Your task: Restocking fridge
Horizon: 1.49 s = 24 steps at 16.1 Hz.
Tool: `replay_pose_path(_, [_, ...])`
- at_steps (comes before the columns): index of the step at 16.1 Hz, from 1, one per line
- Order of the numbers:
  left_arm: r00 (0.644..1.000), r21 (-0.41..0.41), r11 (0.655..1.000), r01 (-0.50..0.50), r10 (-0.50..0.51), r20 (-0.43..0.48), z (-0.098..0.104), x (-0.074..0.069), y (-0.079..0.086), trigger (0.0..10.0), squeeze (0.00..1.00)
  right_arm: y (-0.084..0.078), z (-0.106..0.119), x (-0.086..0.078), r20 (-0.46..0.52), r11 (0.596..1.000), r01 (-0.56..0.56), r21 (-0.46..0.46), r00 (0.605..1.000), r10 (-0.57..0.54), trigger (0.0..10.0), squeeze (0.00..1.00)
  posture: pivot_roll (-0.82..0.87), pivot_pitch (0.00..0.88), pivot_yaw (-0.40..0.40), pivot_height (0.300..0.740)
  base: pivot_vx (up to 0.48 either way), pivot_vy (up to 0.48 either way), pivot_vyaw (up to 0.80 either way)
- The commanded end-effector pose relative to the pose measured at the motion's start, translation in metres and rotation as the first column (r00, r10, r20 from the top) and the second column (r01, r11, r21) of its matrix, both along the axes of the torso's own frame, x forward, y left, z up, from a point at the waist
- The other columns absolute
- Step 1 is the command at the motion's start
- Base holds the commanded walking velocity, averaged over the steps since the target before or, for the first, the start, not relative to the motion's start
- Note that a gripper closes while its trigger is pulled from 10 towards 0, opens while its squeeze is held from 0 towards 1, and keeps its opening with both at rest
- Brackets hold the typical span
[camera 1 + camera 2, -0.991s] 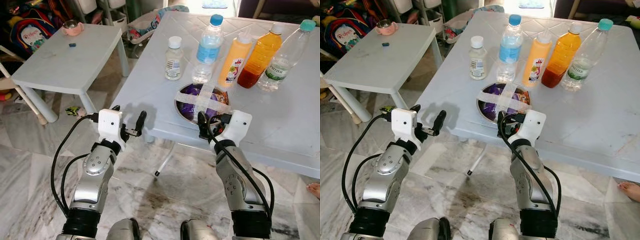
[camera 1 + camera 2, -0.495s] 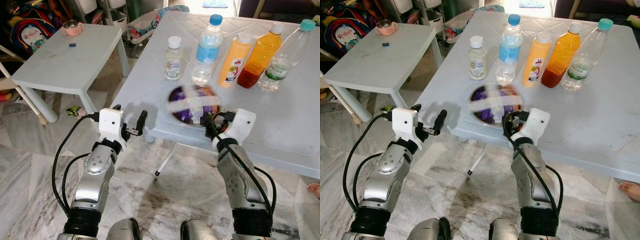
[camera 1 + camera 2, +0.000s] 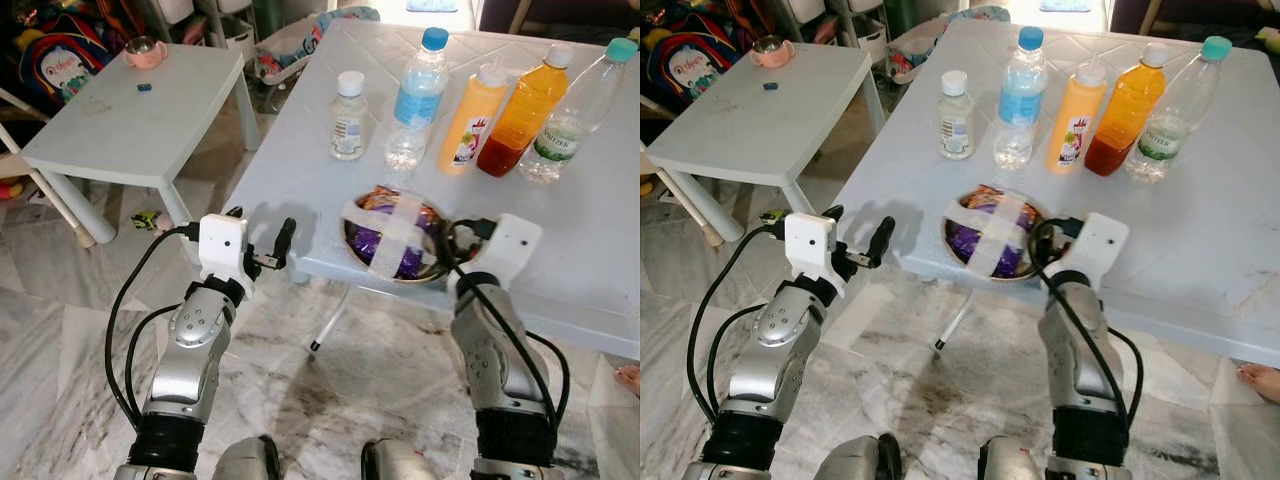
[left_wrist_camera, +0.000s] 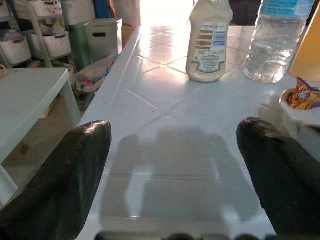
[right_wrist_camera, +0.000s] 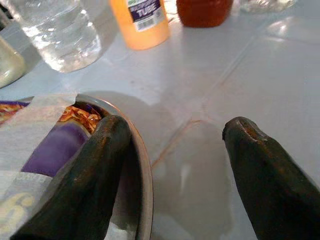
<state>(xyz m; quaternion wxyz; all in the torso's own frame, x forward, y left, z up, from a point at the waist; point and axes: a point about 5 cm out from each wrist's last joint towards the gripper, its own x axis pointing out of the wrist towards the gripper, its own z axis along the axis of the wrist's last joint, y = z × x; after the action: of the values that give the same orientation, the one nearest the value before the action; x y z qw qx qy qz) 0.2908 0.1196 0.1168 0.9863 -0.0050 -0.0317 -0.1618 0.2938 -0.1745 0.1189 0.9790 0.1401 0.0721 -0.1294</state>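
Observation:
A steel bowl [image 3: 392, 238] of purple snack packets, crossed with white tape, sits at the front edge of the white table [image 3: 560, 250]. My right gripper [image 5: 175, 150] is open at the bowl's right side: one finger [image 5: 97, 170] is inside the rim, the other rests over bare tabletop. Behind the bowl stand a small white bottle [image 3: 347, 117], a blue-labelled water bottle [image 3: 415, 100], an orange squeeze bottle [image 3: 470, 118], a juice bottle [image 3: 520, 112] and a teal-capped water bottle [image 3: 575, 112]. My left gripper [image 3: 262, 238] is open at the table's front left edge, holding nothing.
A low white side table [image 3: 130, 120] with a pink cup [image 3: 144, 52] stands to the left, with bags and storage bins behind it. Marble floor lies below me. A person's foot [image 3: 628, 378] shows at the lower right.
The bowl has slid toward the table's front edge. My right gripper has moved right, from the bowl's near side to its right rim. The left arm has barely moved.

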Motion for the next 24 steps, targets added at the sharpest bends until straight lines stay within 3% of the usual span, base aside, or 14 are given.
replay_pose_path(1, [1.0,0.02,1.0,-0.001,0.001,0.0,0.001,0.0,0.001,10.0,0.0,-0.003,-0.005,-0.001,-0.029,1.0,0.028,-0.004,0.999,-0.028,10.0,0.0,-0.11,0.113,0.067,0.74,0.0,0.0,0.0])
replay_pose_path(7, [1.0,0.018,1.0,0.001,-0.001,0.0,0.001,-0.001,0.0,10.0,0.0,0.005,0.004,0.0,0.022,1.0,-0.016,0.004,1.0,0.016,10.0,0.0,-0.11,0.119,0.066,0.74,0.0,0.0,0.0])
replay_pose_path(11, [1.0,0.02,1.0,-0.007,0.008,-0.002,0.001,-0.001,0.004,10.0,0.0,0.008,0.0,-0.021,0.009,0.993,-0.112,-0.032,0.994,0.113,10.0,0.0,-0.11,0.125,0.061,0.74,0.0,0.0,0.0])
replay_pose_path(13, [1.0,0.017,1.0,-0.001,0.001,-0.002,0.001,-0.001,0.001,10.0,0.0,0.005,0.001,-0.025,0.023,0.995,-0.097,-0.021,0.995,0.097,10.0,1.0,-0.12,0.124,0.061,0.74,0.0,0.0,0.0])
replay_pose_path(16, [1.0,0.016,1.0,0.008,-0.008,0.0,0.001,-0.001,-0.001,10.0,0.0,0.005,-0.001,-0.028,0.002,0.994,-0.105,-0.017,0.994,0.105,10.0,1.0,-0.12,0.121,0.063,0.74,0.0,0.0,0.0])
replay_pose_path(17, [1.0,0.017,1.0,0.008,-0.008,0.0,0.001,-0.001,-0.001,10.0,0.0,0.007,-0.003,-0.03,-0.014,0.993,-0.115,0.0,0.993,0.115,10.0,0.71,-0.12,0.121,0.063,0.74,0.0,0.0,0.0])
replay_pose_path(18, [1.0,0.018,1.0,0.005,-0.005,-0.001,0.001,-0.001,0.0,10.0,0.0,0.009,-0.008,-0.031,-0.041,0.991,-0.131,0.028,0.99,0.132,10.0,0.0,-0.12,0.121,0.063,0.74,0.0,0.0,0.0])
replay_pose_path(23, [1.0,0.015,1.0,0.003,-0.003,-0.007,0.0,-0.004,-0.001,10.0,0.0,0.016,-0.014,-0.025,-0.075,0.972,-0.193,0.135,0.976,0.204,10.0,0.0,-0.12,0.13,0.058,0.74,0.0,0.0,0.0])
replay_pose_path(24, [1.0,0.015,1.0,0.003,-0.003,-0.008,-0.001,-0.004,-0.001,10.0,0.0,0.015,-0.014,-0.025,-0.082,0.971,-0.196,0.138,0.975,0.209,6.4,0.0,-0.12,0.13,0.058,0.74,0.0,0.0,0.0])
